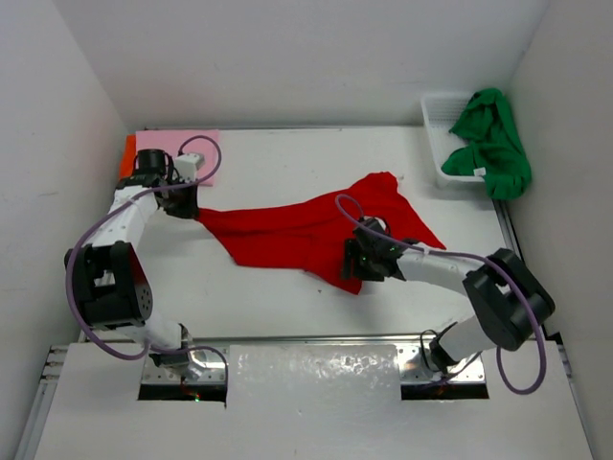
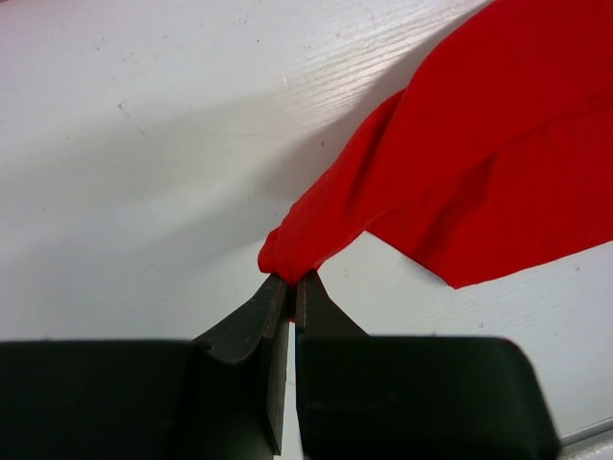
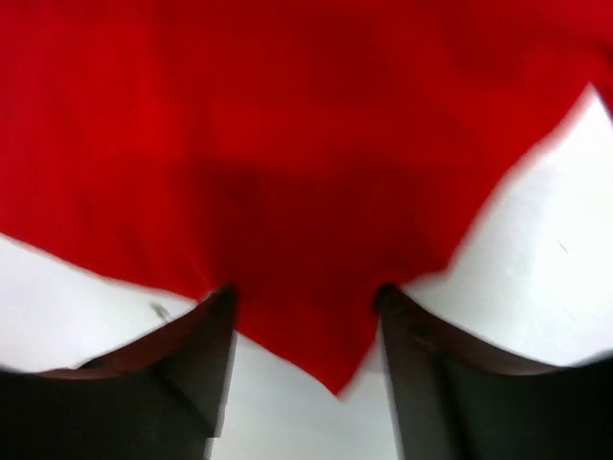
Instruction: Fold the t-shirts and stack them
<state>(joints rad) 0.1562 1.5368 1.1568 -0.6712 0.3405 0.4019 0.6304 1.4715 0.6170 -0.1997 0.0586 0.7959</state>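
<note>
The red t-shirt lies stretched across the middle of the table. My left gripper is shut on its left tip, seen as a bunched red end between the closed jaws. My right gripper is open over the shirt's lower right corner, which lies between the spread fingers. The pink t-shirt lies folded at the back left on the orange one. The green t-shirt hangs over the basket.
The white mesh basket stands at the back right by the wall. White walls close in the table on the left, back and right.
</note>
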